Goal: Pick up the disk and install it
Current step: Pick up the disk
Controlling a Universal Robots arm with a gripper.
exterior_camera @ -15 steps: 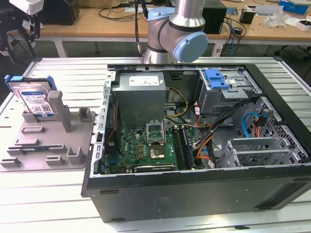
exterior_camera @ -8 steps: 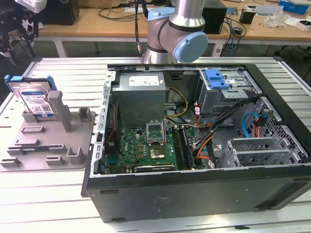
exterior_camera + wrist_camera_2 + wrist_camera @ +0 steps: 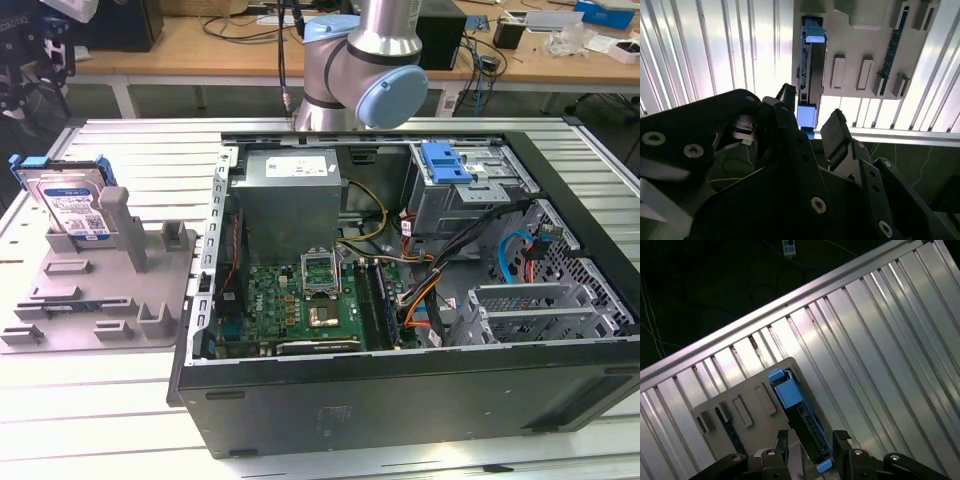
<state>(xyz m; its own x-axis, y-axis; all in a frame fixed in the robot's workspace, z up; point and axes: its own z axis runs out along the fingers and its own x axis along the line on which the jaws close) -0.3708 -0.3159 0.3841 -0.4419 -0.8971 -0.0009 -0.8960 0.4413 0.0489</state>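
table: ribbed metal table (image 3: 100, 400) | on it: grey fixture (image 3: 170, 292), open computer case (image 3: 400, 400)

In the exterior view, an open computer case (image 3: 400, 400) lies on the ribbed tabletop (image 3: 100, 400). Inside it, a grey power supply (image 3: 290, 190) sits at 11 o'clock, a green motherboard (image 3: 290, 305) at 7 and a blue latch tab (image 3: 445, 163) at 1. A grey fixture (image 3: 110, 295) lies at the case's 9 o'clock.

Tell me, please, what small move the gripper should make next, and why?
Probably turn to square the jaws to the disk. The gripper hangs open above the disk, which stands on edge in the grey holder, untouched. In both wrist views the disk runs aslant to the gap between the jaws, so a plain descent would not straddle it squarely.
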